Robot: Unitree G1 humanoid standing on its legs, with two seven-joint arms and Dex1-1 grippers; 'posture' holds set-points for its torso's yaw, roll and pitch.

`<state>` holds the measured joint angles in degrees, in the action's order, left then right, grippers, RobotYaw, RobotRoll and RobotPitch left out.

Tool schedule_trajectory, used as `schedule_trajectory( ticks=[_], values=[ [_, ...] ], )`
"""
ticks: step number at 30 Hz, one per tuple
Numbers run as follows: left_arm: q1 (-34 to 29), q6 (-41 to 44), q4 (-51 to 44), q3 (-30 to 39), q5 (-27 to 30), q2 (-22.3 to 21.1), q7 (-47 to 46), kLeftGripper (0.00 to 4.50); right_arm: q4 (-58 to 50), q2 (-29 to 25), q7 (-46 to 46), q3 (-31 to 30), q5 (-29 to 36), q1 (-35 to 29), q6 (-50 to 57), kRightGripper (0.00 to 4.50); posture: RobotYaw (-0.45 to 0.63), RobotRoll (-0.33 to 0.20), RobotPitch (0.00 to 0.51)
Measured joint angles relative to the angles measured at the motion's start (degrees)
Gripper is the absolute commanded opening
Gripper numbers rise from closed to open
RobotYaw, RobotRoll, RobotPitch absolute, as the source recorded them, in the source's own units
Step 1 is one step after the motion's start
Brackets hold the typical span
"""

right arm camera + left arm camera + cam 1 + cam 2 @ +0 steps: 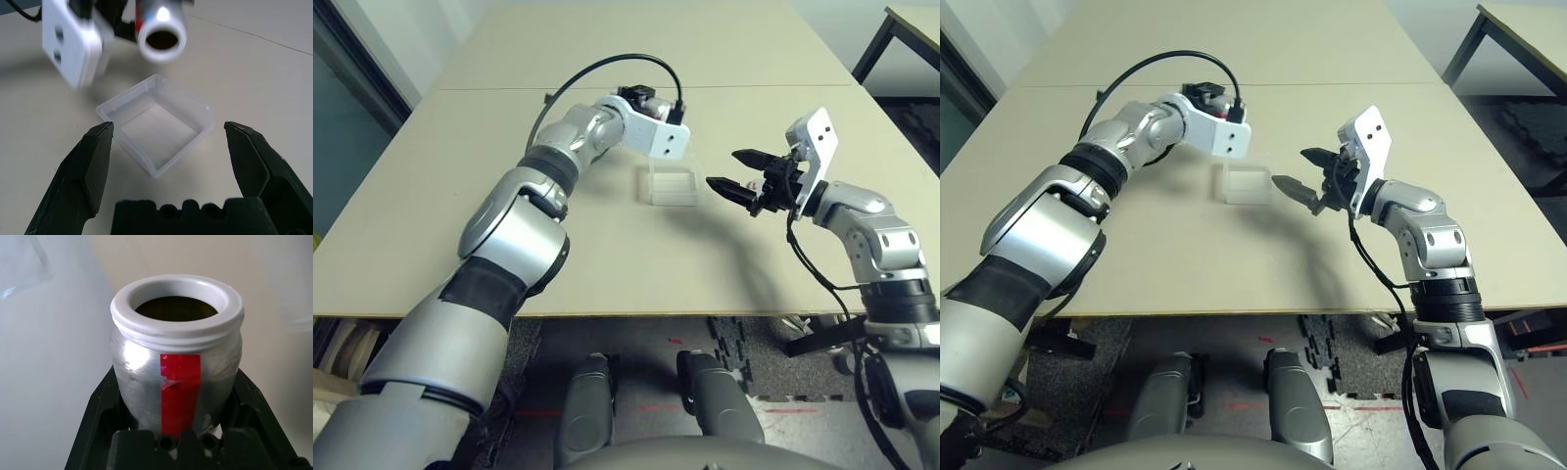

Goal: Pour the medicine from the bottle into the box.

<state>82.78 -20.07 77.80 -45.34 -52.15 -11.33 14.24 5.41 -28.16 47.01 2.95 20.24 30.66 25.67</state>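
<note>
**Operator:** Pale beige desk (607,255), bare but for the job. What has the left hand (171,431) got?

**Coach:** Its two black fingers (100,401) are clamped on the bottle (176,357), the silvery one with the red strip. The cap is off and the white-rimmed mouth points away from the wrist, out over the desk.

**Operator:** And the box?

**Coach:** The clear plastic box (156,125) sits flat on the desk, just below and in front of the bottle's mouth. From the right wrist the mouth hangs above the box's far edge, not over its middle.

**Operator:** Can you see the medicine?

**Coach:** No. The bottle's inside is dark, and I can't make out a pill in the box either.

**Operator:** So how do I pour well?

**Coach:** My advice: bring the mouth over the box's centre before tipping further, keep it low, and tilt slowly. A tiny pill could bounce off that thin wall.

**Operator:** The right hand (741,173)?

**Coach:** Spread wide and empty, just beside the box. I'd leave it clear of the box.
</note>
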Motion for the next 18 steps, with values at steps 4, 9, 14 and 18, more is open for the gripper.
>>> schedule_trajectory(
  ticks=[4, 9, 14, 18],
  values=[
    [0.2, 0.2, 1.6, -4.2, -4.5, 0.1, 0.2, 2.57, -1.6, 0.0, -1.0, 0.2, 0.5, -1.1, 0.1, 4.5, -0.17, 0.0, 0.114],
    [0.3, 0.3, 1.8, -5.9, -6.9, 0.1, 0.0, 2.57, -2.9, -0.1, -1.8, 0.3, 1.1, -2.2, 0.4, 4.5, -0.18, 0.0, 0.113],
    [1.3, 0.4, 1.8, -5.3, -6.9, 0.1, -0.1, 2.57, -3.2, -0.2, -2.0, 0.3, 1.5, -2.1, 0.7, 4.5, -0.17, 0.0, 0.112],
    [1.4, 0.4, 1.8, -5.1, -6.7, 0.0, 0.1, 2.57, -3.2, -0.3, -2.0, 0.3, 1.5, -2.0, 0.7, 4.5, -0.16, 0.0, 0.112]
  ],
)
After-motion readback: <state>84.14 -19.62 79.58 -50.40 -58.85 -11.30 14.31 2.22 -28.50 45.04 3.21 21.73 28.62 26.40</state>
